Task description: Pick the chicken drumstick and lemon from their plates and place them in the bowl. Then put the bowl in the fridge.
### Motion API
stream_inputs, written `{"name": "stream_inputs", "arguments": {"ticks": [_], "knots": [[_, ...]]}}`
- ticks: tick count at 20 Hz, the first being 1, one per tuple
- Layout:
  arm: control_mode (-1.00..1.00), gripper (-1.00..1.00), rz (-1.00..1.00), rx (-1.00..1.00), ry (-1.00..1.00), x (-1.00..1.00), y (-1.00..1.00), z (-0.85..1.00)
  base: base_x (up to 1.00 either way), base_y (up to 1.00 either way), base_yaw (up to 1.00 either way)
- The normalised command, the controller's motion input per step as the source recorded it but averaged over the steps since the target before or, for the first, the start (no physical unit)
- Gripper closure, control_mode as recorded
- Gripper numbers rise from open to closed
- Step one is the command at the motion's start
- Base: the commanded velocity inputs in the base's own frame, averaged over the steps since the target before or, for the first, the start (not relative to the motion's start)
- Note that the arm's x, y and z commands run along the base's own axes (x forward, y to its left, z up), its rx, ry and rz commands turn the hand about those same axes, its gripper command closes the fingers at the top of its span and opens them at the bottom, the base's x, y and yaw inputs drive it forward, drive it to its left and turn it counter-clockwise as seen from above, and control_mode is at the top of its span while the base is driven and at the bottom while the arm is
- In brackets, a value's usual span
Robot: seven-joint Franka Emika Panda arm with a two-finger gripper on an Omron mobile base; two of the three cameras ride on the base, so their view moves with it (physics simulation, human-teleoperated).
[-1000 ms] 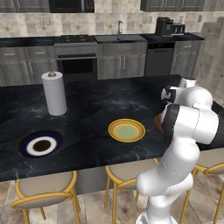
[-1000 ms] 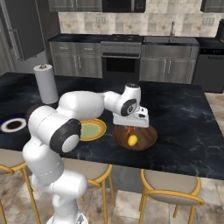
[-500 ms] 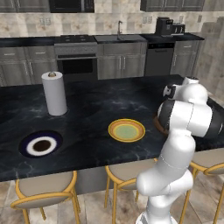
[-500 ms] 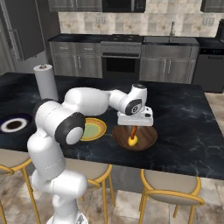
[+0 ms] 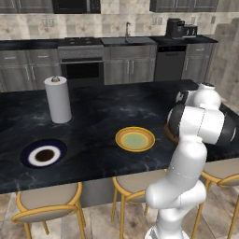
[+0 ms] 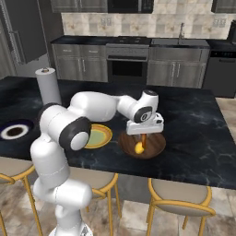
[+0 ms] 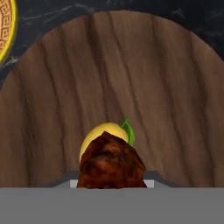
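Note:
The dark-brown wooden bowl (image 6: 159, 144) (image 7: 131, 74) stands on the black island counter with the yellow lemon (image 6: 138, 148) (image 7: 101, 132) lying in it. My gripper (image 6: 144, 137) hangs just over the bowl, shut on the brown chicken drumstick (image 6: 144, 139) (image 7: 111, 164), which points down above the lemon. The yellow-orange plate (image 5: 135, 139) (image 6: 99, 137) lies bare, left of the bowl. Further left sits the blue-rimmed plate (image 5: 43, 155) (image 6: 14, 132), also bare. The dark grey fridge (image 6: 27, 27) stands closed at the far left.
A white paper towel roll (image 5: 58, 99) (image 6: 48, 85) stands upright at the back left of the island. Gold-framed stools (image 6: 180, 203) line the near edge. Grey cabinets, an oven and a sink run along the back wall.
The arm's elbow has swung and the hand has edged a little to the right and down over the bowl, with the drumstick still in its grip.

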Motion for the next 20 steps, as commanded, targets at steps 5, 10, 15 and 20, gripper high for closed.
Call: {"name": "stream_inputs", "arguments": {"ticks": [5, 10, 15, 20], "knots": [[-1.0, 1.0, 0.22, -0.03, 0.0, 0.0, -0.1, -0.28, 0.0, 0.0, 0.0], [-1.0, 1.0, 0.17, -0.03, -0.01, 0.11, -0.15, -0.17, 0.0, 0.0, 0.0], [-1.0, 1.0, 0.15, 0.0, 0.0, 0.11, -0.11, -0.07, 0.0, 0.0, 0.0], [-1.0, 1.0, 0.13, -0.01, 0.04, 0.08, -0.07, -0.13, 0.0, 0.0, 0.0]]}}
